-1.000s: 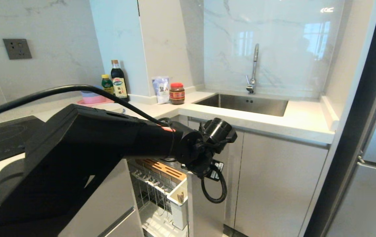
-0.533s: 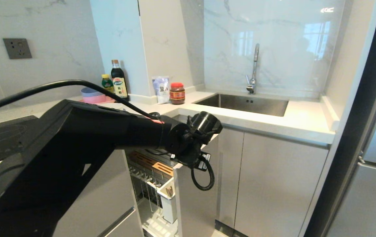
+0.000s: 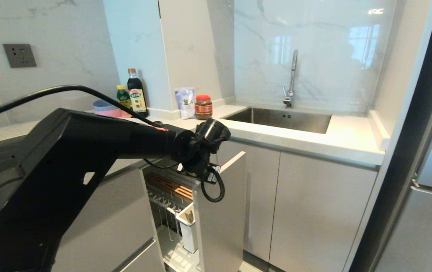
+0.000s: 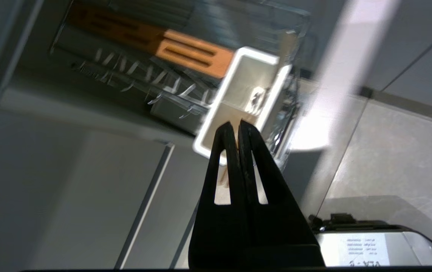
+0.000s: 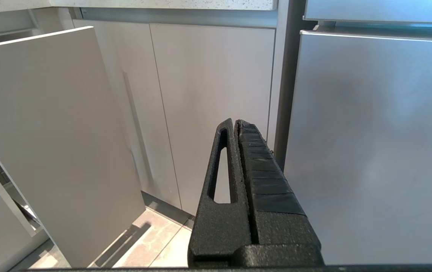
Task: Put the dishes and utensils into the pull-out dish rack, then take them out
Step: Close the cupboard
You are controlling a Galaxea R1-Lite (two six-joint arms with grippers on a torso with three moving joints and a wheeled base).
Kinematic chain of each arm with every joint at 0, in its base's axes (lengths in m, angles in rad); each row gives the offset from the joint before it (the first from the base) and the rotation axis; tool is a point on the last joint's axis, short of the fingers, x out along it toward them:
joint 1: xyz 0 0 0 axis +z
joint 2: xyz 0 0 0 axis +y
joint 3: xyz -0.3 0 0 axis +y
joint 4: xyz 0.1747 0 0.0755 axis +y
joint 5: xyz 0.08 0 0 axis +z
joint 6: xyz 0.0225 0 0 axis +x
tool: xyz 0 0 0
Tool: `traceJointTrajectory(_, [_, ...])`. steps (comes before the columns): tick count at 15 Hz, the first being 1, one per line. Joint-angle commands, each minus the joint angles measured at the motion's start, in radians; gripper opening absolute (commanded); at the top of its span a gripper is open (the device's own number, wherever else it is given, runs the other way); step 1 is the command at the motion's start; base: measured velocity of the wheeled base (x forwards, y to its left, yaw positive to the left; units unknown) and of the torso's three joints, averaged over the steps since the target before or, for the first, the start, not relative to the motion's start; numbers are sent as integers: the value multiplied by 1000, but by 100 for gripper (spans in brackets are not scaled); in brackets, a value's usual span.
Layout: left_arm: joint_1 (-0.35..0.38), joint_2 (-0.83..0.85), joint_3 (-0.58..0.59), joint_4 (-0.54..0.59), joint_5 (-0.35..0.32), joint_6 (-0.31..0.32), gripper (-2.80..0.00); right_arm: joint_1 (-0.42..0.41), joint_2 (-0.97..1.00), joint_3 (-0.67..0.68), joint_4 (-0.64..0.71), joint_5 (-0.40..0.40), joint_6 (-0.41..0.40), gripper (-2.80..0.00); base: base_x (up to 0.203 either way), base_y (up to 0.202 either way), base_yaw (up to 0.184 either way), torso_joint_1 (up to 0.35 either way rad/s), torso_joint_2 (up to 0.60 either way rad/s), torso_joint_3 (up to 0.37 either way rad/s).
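The pull-out dish rack (image 3: 185, 204) at lower centre stands open with no dishes in it; left gripper (image 4: 237, 126) is clenched empty, and loading or closing remains.

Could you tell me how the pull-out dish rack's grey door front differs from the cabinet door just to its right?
The grey door front stands pulled out from the cabinet line and angled to it, showing the wire basket and white caddy behind it; the cabinet door to its right sits shut, flush under the counter. The pulled-out front looks narrower than that door. Both are plain, matte and pale grey.
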Motion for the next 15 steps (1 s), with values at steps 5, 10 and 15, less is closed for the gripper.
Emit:
traceJointTrajectory(5, [-18, -90, 14, 2, 14, -3, -280, 0, -4, 2, -1, 0, 0, -280, 0, 0, 0, 0, 0, 0])
traceJointTrajectory(10, [-144, -190, 58, 5, 17, -50, -280, 1, -4, 2, 0, 0, 0, -280, 0, 0, 0, 0, 0, 0])
traceJointTrajectory(15, [-178, -77, 72, 1, 9, -53, -280, 1, -4, 2, 0, 0, 0, -280, 0, 0, 0, 0, 0, 0])
